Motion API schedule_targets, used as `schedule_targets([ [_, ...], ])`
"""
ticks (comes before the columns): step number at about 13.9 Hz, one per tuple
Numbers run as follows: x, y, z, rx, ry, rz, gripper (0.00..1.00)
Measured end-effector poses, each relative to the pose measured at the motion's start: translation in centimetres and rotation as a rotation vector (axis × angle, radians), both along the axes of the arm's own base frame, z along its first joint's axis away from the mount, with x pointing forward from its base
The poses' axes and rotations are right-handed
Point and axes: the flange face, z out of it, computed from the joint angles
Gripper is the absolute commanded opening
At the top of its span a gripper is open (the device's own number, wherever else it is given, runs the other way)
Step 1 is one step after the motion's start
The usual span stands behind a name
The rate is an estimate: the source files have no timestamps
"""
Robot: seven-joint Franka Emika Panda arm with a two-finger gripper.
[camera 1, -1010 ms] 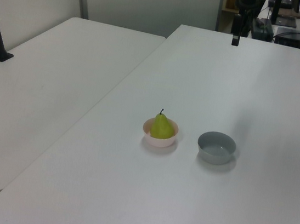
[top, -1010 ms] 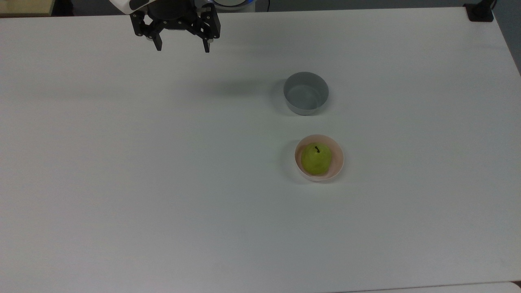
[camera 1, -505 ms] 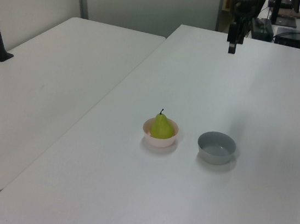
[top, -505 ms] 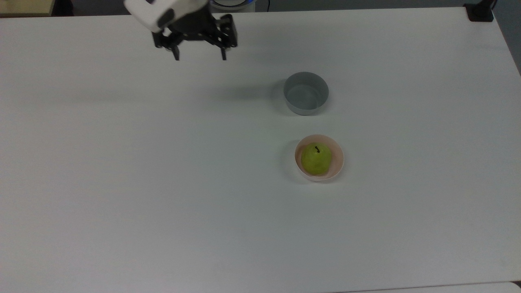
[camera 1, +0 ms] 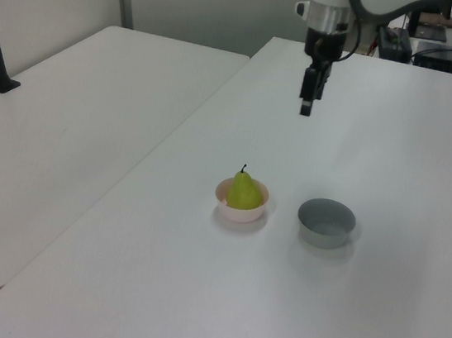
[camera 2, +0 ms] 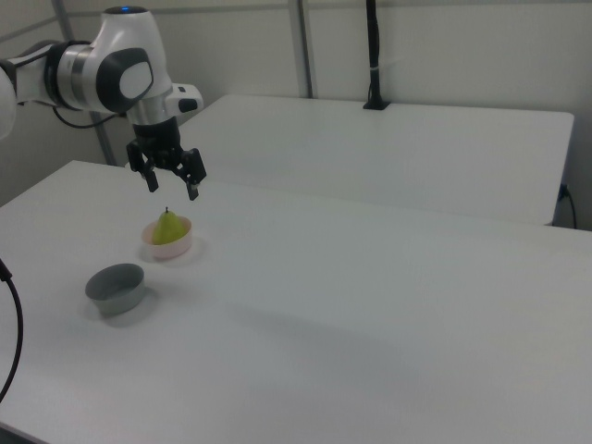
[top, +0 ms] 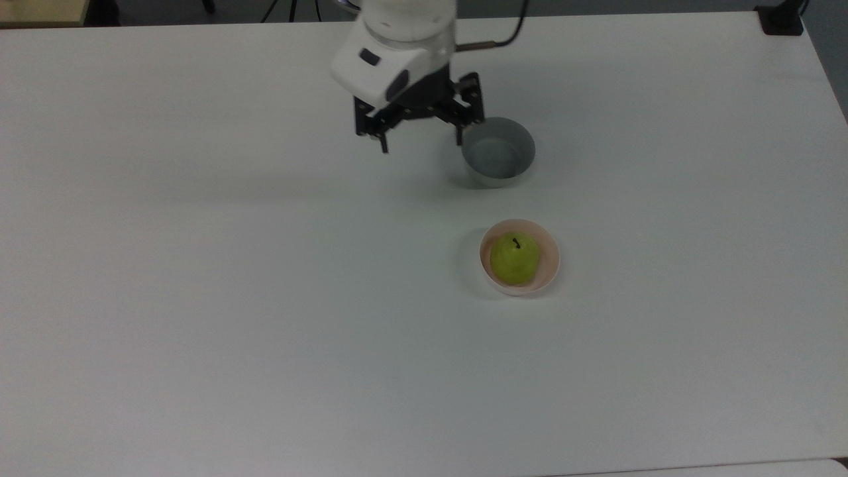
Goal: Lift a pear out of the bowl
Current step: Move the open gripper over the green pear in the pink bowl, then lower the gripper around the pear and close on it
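Hanging above the desk [top: 199, 298], well clear of its surface: gripper [top: 420, 141], fingers spread wide and pointing down, holding nothing. White wrist housing directly above it, arm reaching in from the top view's upper edge. Relative to the bowl [top: 549, 265]: gripper well apart, beyond the grey bowl [top: 498, 151]. Pear [top: 514, 258] upright inside the bowl, stem up, untouched.
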Motion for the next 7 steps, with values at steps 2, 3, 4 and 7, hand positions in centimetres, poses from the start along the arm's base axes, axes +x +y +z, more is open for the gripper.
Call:
schedule_targets([
  [2,0.6,2.3,-1.0,0.003,-0.032,0.006,1.0],
  [3,0.8,3.3,-1.5,0.0,-0.036,0.012,1.0],
  [4,1.0,4.3,-1.8,-0.006,-0.038,0.021,1.0],
  [7,1.5,7.5,-2.8,-0.018,-0.041,0.033,1.0],
])
